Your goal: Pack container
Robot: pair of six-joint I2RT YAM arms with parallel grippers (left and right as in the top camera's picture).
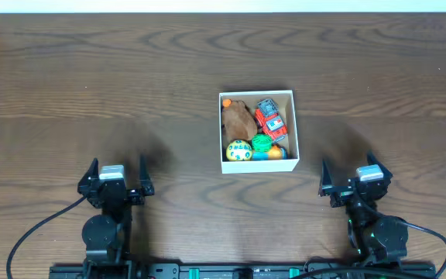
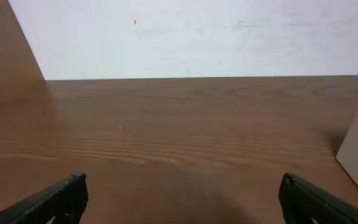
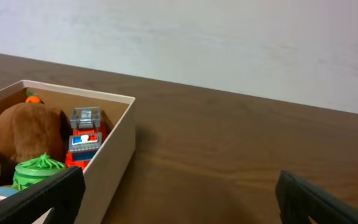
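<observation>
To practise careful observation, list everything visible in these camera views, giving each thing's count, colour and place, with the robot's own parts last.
table: 1, brown wood, under everything
wall: 1, white, beyond the table's far edge
container: 1, white, table centre
plush toy: 1, brown, container's far left
toy vehicle: 1, red and grey, far right
ribbed toy: 1, green, near middle
ball: 1, yellow and blue, near left corner
round toy: 1, orange and blue, near right corner
left fingers: 2, black, spread open, empty
right fingers: 2, black, spread open, empty
</observation>
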